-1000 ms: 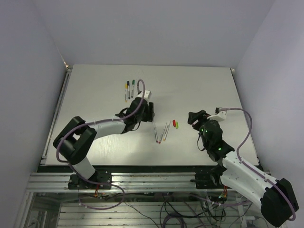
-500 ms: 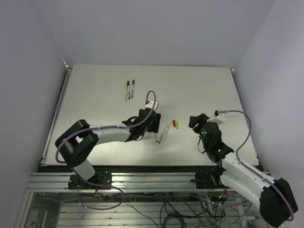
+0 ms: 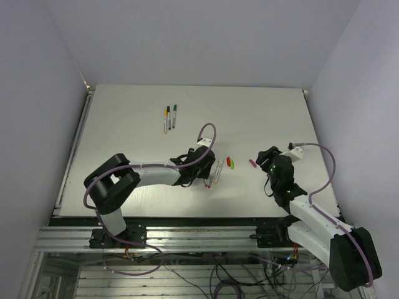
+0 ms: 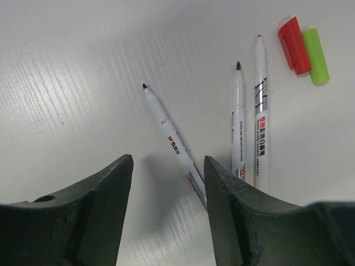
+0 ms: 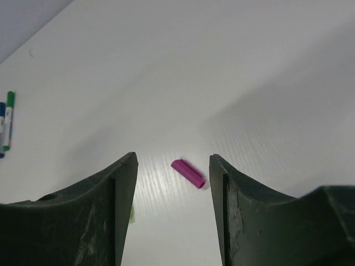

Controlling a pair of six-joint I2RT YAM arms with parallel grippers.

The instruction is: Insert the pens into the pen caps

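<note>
While the left claw [image 4: 168, 166] hangs low over the table [image 4: 83, 66], spread wide with nothing pinched, three uncapped pens [image 4: 238, 122] lie right in front of it. The nearest pen [image 4: 172, 145] slants across the wrist view, dark tip pointing away. Its rear end runs in between the two fingers and up against the inner side of the one on the right of the picture. Whether it actually touches that finger, I cannot tell. The other two pens lie side by side, almost parallel, just beyond that same finger, tips pointing away as well.

Past those tips and a little apart from them sit the red cap [image 4: 294, 45] and the green cap [image 4: 316, 55]. Both lie on their sides, pressed flank to flank.

Over to the right claw [image 5: 173, 160]: it too is spread and empty, poised low above the table. The magenta cap [image 5: 188, 173] lies on its side ahead of it, framed between the two fingertips and nearer the one on the right of that picture, touched by neither.

From above, the magenta cap lies to the right of the red and green pair, apart from them, with the right claw just beside it. At the far side of the table, three capped pens [image 3: 169, 116] lie together, capped yellow, dark and green, well apart from everything else.
</note>
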